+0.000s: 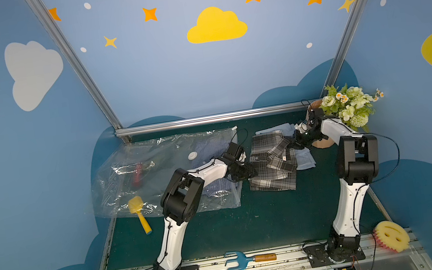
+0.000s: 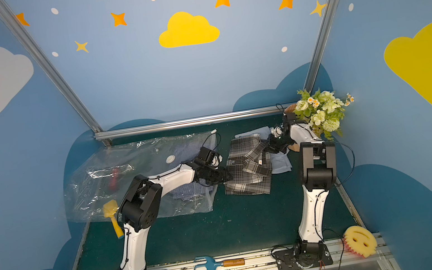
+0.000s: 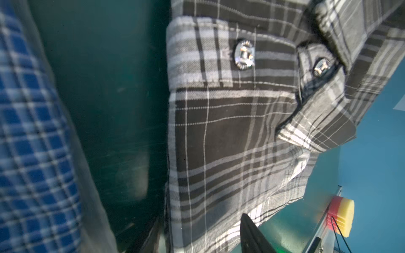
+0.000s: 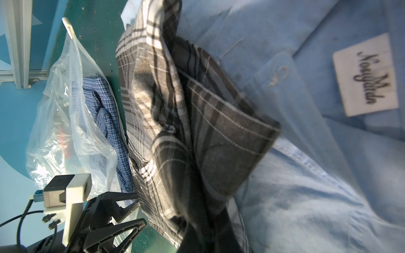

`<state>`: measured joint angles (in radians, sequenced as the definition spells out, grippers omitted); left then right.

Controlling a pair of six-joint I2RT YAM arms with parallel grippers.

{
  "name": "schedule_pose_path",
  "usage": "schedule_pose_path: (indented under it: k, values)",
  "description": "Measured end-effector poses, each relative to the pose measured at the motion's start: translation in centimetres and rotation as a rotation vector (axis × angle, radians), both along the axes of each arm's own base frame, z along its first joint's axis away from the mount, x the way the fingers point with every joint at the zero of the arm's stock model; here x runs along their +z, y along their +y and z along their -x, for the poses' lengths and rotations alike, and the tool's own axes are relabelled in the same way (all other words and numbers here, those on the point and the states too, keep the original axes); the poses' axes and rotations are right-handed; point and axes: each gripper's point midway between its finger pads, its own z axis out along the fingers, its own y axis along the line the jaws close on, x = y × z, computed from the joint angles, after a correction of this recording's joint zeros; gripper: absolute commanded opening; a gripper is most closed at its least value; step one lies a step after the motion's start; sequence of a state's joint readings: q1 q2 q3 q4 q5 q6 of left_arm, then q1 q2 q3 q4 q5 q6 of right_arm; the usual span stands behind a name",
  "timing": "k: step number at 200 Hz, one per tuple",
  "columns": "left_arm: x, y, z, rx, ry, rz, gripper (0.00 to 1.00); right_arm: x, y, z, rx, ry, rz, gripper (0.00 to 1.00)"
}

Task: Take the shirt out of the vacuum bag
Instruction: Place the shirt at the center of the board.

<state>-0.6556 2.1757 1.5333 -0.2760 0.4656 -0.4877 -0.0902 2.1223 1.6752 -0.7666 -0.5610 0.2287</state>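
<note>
Shirt (image 1: 271, 172), grey plaid, beside vacuum bag (image 1: 117, 186), in right gripper (image 1: 295, 143)

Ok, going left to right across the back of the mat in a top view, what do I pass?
vacuum bag → grey plaid shirt → light blue shirt → flowers

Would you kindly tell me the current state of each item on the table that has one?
vacuum bag: mouth open, lying on the table.
checked shirt: inside the bag, near its mouth.
light blue shirt: out of the bag, partly covered.
plaid shirt: out of the bag, rumpled, lying on the light blue shirt.
left gripper: open, jaws astride the plaid shirt's edge.
right gripper: shut on the plaid shirt.
</note>
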Motion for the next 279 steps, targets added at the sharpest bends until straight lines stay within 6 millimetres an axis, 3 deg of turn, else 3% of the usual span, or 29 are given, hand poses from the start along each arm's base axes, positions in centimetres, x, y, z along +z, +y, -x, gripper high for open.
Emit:
schedule_pose_path:
  k: [20, 71, 113, 148, 184, 214, 239, 279]
  values:
    - [-0.1, 0.0, 0.1, -0.001, 0.006, 0.000, 0.46, 0.0, 0.0, -0.1, -0.002, -0.003, -0.001, 0.00]
    - [0.4, -0.5, 0.4, -0.016, 0.023, 0.029, 0.14, 0.1, 0.4, -0.1, 0.002, -0.006, -0.002, 0.00]
    - [1.2, -0.9, 0.4, -0.027, 0.023, 0.042, 0.06, 1.4, 1.0, -0.1, 0.009, -0.028, -0.002, 0.00]
    - [4.5, -2.0, 0.2, -0.053, -0.023, 0.068, 0.05, 4.8, 1.3, -0.6, 0.015, -0.093, 0.003, 0.00]
    - [9.6, -4.1, -0.9, -0.089, -0.123, 0.127, 0.04, 9.1, 1.2, -2.4, 0.020, -0.195, 0.023, 0.00]
    - [12.1, -5.4, -2.0, -0.110, -0.176, 0.163, 0.04, 12.3, 0.5, -4.0, 0.007, -0.267, 0.041, 0.00]
    - [10.9, -6.8, -3.3, -0.128, -0.178, 0.168, 0.04, 12.9, -0.3, -5.5, -0.008, -0.293, 0.053, 0.00]
    - [4.7, -8.6, -5.2, -0.148, -0.098, 0.129, 0.04, 9.9, -2.1, -7.2, -0.045, -0.236, 0.063, 0.00]
